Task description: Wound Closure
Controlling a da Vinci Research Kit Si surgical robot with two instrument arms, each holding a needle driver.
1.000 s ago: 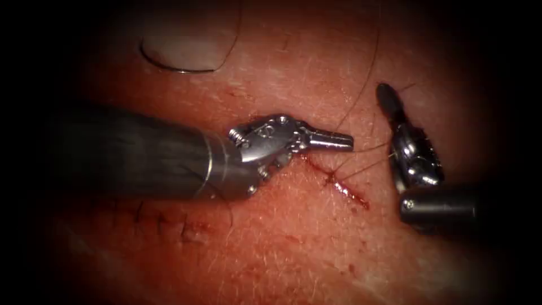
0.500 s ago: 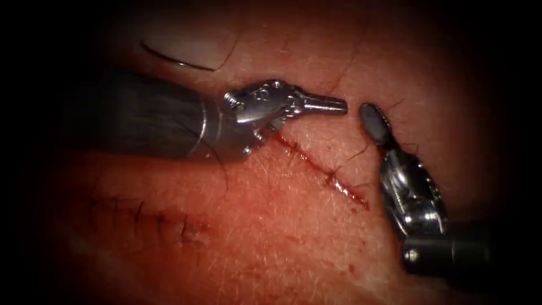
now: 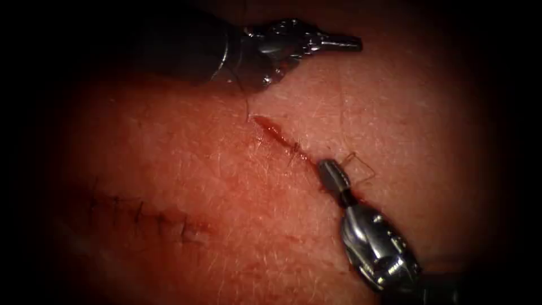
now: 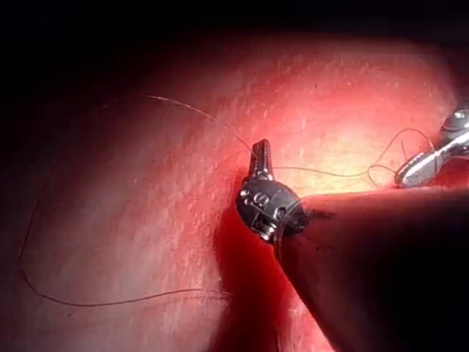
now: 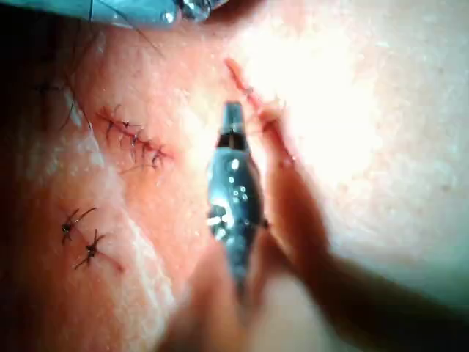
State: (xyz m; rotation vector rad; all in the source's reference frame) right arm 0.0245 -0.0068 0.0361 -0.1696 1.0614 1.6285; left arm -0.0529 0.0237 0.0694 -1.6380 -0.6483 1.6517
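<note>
left pincer (image 3: 341, 42): polished metal, glinting, on a dark matt shaft
right pincer (image 3: 333, 174): glossy metal, catching bright highlights
tissue (image 3: 395, 113): looking moist, faintly shining, finely grained and hairy
cut (image 3: 279, 137): glistening wet with red fluid
thread (image 4: 322, 173): showing fine, dark, matt

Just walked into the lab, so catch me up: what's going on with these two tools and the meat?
Two slim metal needle drivers work over the reddish pork-belly tissue with its short red cut. The left end effector is up beyond the cut, jaws shut; thin dark thread runs from its tip. The right end effector is at the cut's lower end, jaws shut, beside a small thread loop. An older stitched row lies to the left.
</note>
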